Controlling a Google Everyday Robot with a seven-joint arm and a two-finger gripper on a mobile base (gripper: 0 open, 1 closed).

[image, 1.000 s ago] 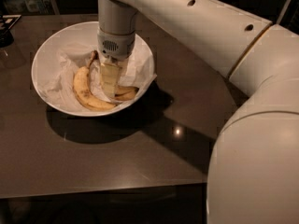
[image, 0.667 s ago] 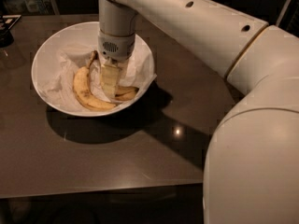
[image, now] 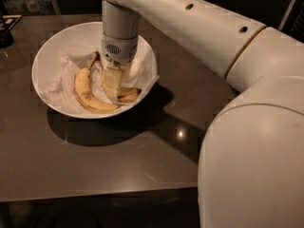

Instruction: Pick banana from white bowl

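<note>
The white bowl (image: 47,56) sits at the back left of the dark table, lined with crumpled white paper. The curved yellow banana (image: 85,93) with brown streaks lies in it along the front left, with its dark stem pointing to the back. My gripper (image: 112,83) reaches straight down into the bowl just right of the banana, at or very near the paper. A second yellowish banana piece (image: 129,96) shows partly beneath the gripper, mostly hidden by it.
The dark table (image: 95,165) runs forward to its front edge near the bottom of the view. My white arm (image: 213,37) crosses from the upper middle to the right, and its large body fills the lower right. Dark objects (image: 7,30) sit at the far left edge.
The gripper has dipped slightly lower into the bowl and the arm has shifted a little. The banana and the bowl have not moved.
</note>
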